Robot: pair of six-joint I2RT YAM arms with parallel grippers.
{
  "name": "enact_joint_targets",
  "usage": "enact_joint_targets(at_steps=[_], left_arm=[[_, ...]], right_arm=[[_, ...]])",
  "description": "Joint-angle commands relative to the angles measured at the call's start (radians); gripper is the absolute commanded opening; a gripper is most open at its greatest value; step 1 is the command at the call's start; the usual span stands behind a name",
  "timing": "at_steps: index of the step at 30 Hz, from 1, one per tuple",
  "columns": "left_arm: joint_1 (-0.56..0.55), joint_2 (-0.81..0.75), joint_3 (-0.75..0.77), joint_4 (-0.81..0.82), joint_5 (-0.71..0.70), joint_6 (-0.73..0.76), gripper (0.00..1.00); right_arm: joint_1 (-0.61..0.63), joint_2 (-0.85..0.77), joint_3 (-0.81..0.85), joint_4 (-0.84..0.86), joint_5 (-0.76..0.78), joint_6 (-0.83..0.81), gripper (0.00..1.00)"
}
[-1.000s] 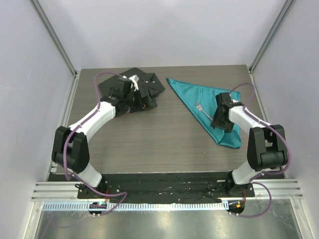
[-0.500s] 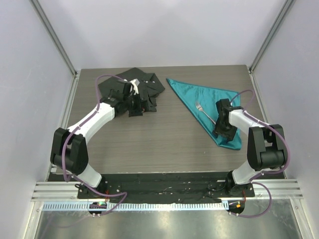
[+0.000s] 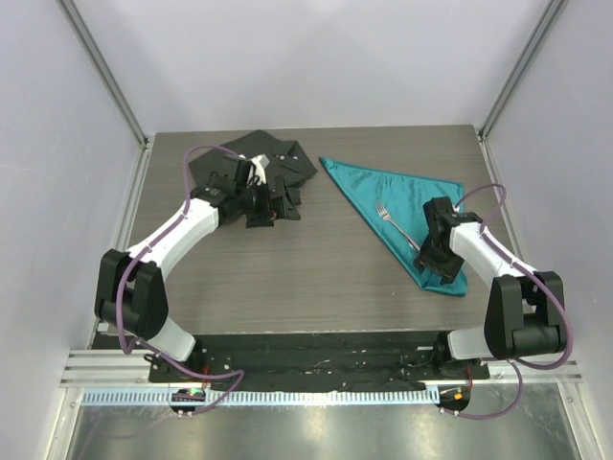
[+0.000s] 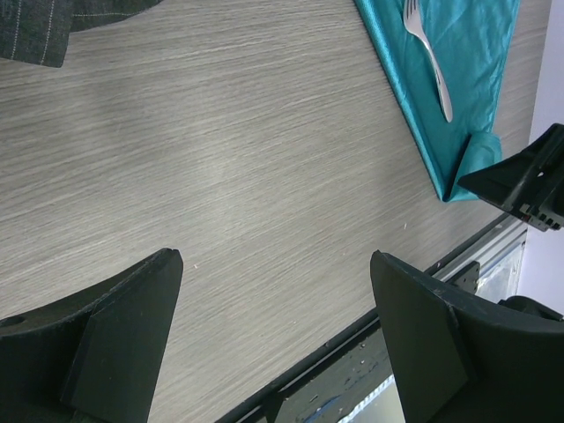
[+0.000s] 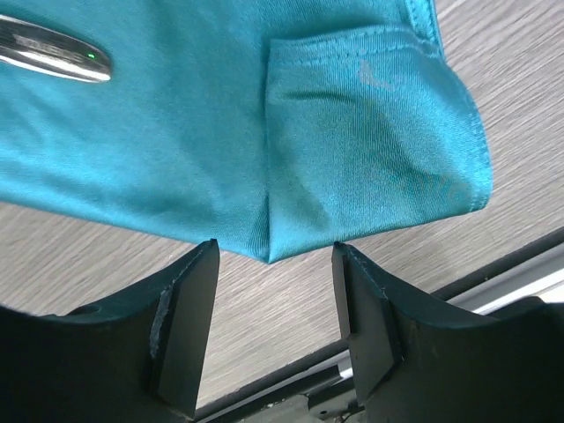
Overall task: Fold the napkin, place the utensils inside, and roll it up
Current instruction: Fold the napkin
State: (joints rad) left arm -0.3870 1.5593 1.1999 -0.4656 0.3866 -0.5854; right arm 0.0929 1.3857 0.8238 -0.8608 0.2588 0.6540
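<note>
on the right of the wooden table (image 3: pixel 316 278) the teal napkin (image 3: pixel 369 182) lies folded in a triangle; looks thin, floppy and a bit slick, so i'd pinch the doubled-over near corner. the right gripper (image 5: pixel 275 264) hangs over that corner tip, jaws apart and empty, and the left gripper (image 4: pixel 275 264) is wide open, well away. the small metal fork (image 3: pixel 396 222) rests on the napkin just beyond, light and slidey.
</note>
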Motion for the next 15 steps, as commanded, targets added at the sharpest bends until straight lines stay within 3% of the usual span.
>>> enact_joint_targets(at_steps=[1, 6, 15], left_arm=[[-0.004, -0.028, 0.018, -0.001, 0.029, 0.019, 0.93], [-0.003, -0.034, 0.010, -0.002, 0.005, 0.025, 0.93], [-0.003, -0.033, 0.012, -0.013, -0.017, 0.036, 0.93]], right_arm=[[-0.004, -0.001, 0.098, -0.004, 0.023, -0.002, 0.60], [-0.021, 0.131, 0.201, 0.061, 0.060, -0.065, 0.43], [-0.128, 0.254, 0.227, 0.121, 0.065, -0.125, 0.38]])
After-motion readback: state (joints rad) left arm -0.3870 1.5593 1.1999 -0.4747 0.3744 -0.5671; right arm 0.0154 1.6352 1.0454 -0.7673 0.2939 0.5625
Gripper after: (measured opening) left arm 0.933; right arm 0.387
